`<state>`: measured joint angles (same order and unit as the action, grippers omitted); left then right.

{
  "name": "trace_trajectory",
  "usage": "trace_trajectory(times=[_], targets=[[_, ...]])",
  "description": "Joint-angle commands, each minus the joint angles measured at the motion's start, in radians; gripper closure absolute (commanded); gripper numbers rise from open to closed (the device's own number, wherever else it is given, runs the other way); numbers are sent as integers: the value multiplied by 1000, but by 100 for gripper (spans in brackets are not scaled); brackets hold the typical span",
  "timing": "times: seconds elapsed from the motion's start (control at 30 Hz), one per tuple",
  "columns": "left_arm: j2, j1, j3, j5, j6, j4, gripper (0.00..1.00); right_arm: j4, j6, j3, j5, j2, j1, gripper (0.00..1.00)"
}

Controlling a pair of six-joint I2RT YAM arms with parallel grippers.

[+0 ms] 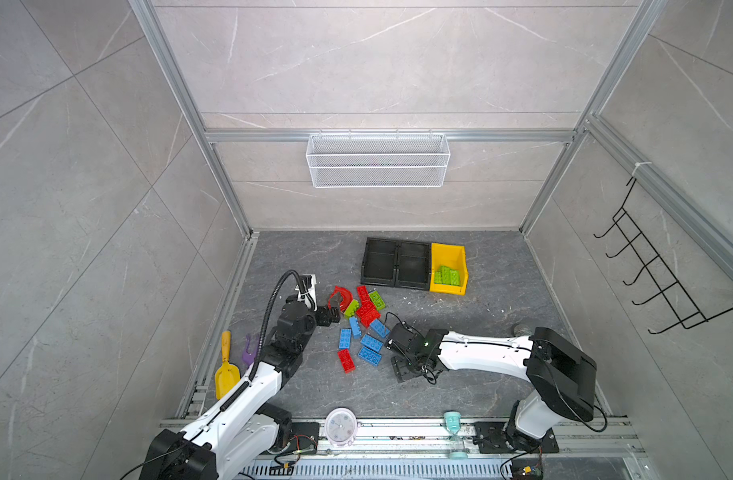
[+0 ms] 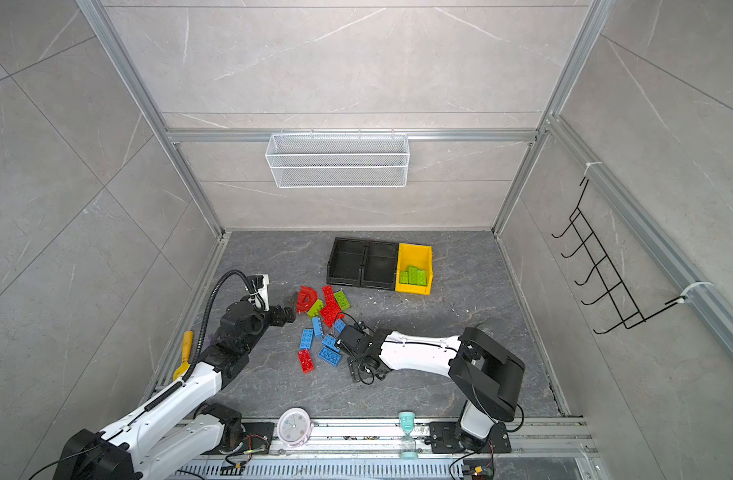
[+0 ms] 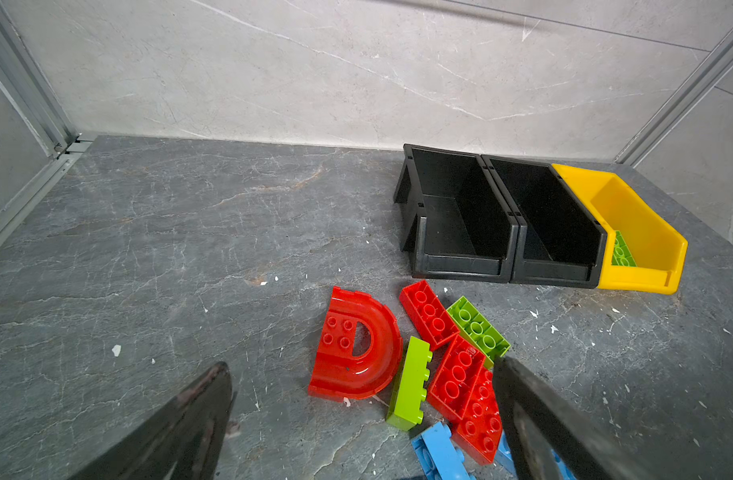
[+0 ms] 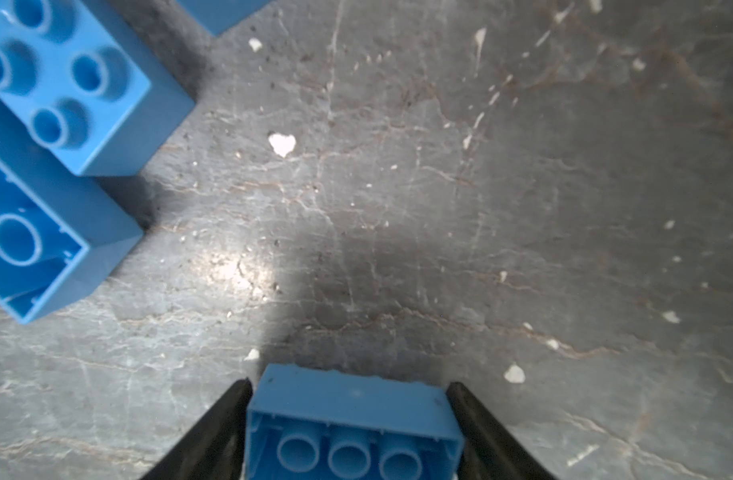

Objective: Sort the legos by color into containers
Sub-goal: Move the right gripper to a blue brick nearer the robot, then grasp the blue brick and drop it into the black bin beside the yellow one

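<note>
over on the pile's right side, right hand pinches a blue brick by its sides, low at the tabletop, well apart from the two empty black bins. left hand hangs wide open beside the red arch. only the tips seem to hold it, so i'd worry it twists out on the lift.
</note>
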<state>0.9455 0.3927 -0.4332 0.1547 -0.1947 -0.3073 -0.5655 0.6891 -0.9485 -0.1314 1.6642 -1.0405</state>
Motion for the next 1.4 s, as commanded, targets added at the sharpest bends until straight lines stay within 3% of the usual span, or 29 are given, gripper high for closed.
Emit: trace_trajectory(times=[0.0, 0.23, 0.6, 1.0, 1.37], targets=[[-2, -2, -9, 13, -5, -34, 0, -48, 4, -36, -13, 16, -6, 31], [4, -2, -10, 11, -5, -34, 0, -81, -31, -51, -43, -39, 8, 40], [-1, -1, -4, 17, -5, -38, 0, -34, -224, -186, 79, -40, 210, 46], [-1, -1, -2, 16, -6, -38, 0, -47, -375, -467, 133, 98, 428, 49], [-11, -2, 8, 11, -11, -46, 0, -59, -452, -751, 142, 351, 563, 51]])
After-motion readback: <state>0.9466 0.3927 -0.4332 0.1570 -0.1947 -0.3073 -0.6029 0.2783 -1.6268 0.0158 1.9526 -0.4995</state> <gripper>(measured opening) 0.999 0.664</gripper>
